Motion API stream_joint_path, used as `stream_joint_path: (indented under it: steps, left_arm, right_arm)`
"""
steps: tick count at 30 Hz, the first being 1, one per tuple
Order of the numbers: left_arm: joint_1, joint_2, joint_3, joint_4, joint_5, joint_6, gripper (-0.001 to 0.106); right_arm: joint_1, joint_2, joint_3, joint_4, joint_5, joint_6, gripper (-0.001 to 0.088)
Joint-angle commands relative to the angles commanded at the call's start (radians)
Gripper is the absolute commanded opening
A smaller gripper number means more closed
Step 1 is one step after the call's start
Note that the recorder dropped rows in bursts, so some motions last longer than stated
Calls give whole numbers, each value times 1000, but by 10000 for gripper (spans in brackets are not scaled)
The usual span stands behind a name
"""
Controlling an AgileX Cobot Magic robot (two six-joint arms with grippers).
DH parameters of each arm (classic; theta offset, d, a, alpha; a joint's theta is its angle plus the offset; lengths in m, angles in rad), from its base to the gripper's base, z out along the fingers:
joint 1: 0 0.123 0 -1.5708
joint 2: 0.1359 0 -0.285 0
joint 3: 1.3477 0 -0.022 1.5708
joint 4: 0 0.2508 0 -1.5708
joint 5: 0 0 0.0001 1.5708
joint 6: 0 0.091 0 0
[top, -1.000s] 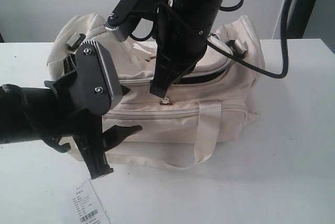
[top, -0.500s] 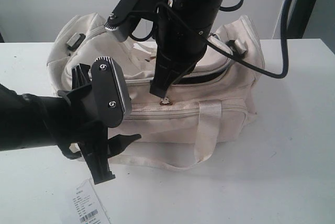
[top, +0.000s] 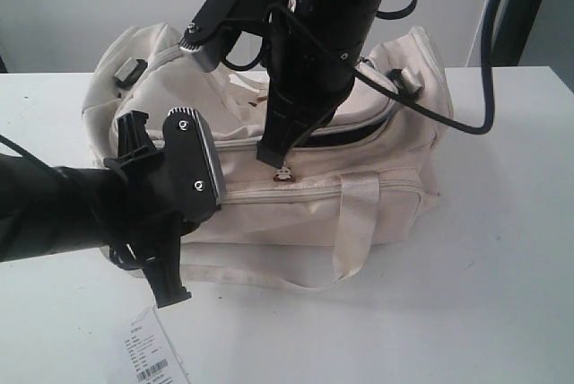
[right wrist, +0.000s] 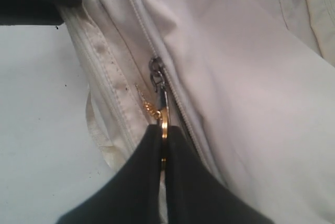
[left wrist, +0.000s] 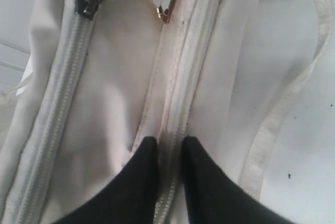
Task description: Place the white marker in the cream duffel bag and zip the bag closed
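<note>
The cream duffel bag point(top: 395, 178) lies on the white table point(top: 502, 249). Its top zipper is partly open, and a dark gap point(top: 359, 133) shows there. My right gripper point(top: 272, 158) comes down from above and is shut on the gold zipper ring point(right wrist: 164, 110), just behind the slider point(right wrist: 156, 72). A panda charm point(top: 283, 171) hangs beside it. My left gripper point(left wrist: 168, 143) is at the bag's front left, shut by the front pocket's zipper seam point(left wrist: 180, 98). In the exterior view its tips are hidden behind its wrist. The white marker is out of view.
A white barcode paper tag point(top: 152, 359) lies at the table's front edge. A cream handle strap point(top: 354, 222) loops down the bag's front. A black cable point(top: 489, 61) hangs at the right, in front of the bag.
My left gripper has stayed shut at the bag's front. The right gripper has stayed on the zipper ring.
</note>
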Motion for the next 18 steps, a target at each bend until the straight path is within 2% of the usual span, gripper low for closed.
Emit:
stream_joint_path:
  steps: [2,3,4,18]
  left_arm:
    - [0,0,0,10,-3,0,158]
    - [0,0,0,10,-3,0,52]
    - [0,0,0,10,-3,0,0]
    - [0,0,0,15,-10,0,0]
  right_arm:
    - [0,0,0,0,0,0,0]
    - [0,0,0,0,0,0,0]
    - [0,0,0,0,0,0,0]
    - [0,0,0,-4,0,2,0]
